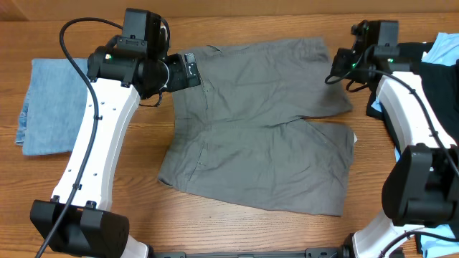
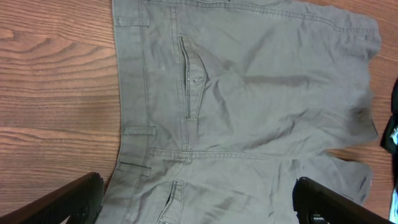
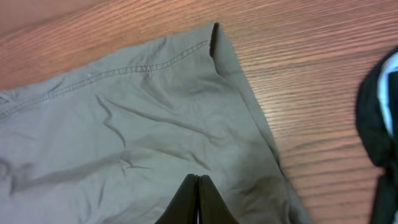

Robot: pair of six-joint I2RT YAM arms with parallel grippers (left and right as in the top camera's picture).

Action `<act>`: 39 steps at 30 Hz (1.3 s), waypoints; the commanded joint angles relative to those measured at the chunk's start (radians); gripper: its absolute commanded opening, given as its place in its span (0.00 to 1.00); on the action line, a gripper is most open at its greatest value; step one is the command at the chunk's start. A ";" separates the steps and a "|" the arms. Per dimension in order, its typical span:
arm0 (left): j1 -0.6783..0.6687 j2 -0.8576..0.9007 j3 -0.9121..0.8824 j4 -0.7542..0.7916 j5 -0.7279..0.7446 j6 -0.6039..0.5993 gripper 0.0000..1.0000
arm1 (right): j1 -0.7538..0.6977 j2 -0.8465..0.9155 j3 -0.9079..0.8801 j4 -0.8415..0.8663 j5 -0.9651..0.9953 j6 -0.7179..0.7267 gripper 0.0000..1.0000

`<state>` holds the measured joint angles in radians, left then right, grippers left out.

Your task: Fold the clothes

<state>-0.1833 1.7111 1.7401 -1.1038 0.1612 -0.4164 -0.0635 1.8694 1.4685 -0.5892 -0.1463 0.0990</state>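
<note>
A large grey pair of shorts [image 1: 258, 122] lies spread flat on the wooden table, waistband to the left, legs to the right. My left gripper [image 1: 188, 69] hovers over the waistband and back pockets, open and empty. In the left wrist view its fingers [image 2: 196, 199] stand wide apart over the grey cloth [image 2: 249, 112]. My right gripper [image 1: 344, 61] is above the far leg's hem corner. In the right wrist view its fingers [image 3: 198, 180] are pressed together with no cloth between them, over the grey cloth [image 3: 124, 124].
A folded denim-blue garment [image 1: 50, 107] lies at the left edge. A black garment [image 1: 423, 72] and a light blue one [image 1: 445, 46] are piled at the right, near the right arm. The black one also shows in the right wrist view [image 3: 373, 124].
</note>
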 commanded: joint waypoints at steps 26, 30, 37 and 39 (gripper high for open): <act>-0.002 0.004 0.002 0.001 0.008 -0.003 1.00 | 0.108 -0.061 -0.013 -0.159 -0.071 0.037 0.04; -0.002 0.004 0.002 0.001 0.008 -0.003 1.00 | 0.180 -0.059 -0.030 -0.036 -0.435 0.032 0.04; -0.002 0.004 0.002 0.001 0.008 -0.003 1.00 | 0.320 -0.006 -0.055 0.130 -0.375 0.043 0.04; -0.002 0.004 0.002 0.001 0.008 -0.003 1.00 | 0.355 0.037 -0.055 0.170 -0.379 0.054 0.04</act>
<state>-0.1833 1.7111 1.7401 -1.1038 0.1612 -0.4164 0.2527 1.8397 1.4250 -0.4545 -0.5030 0.1421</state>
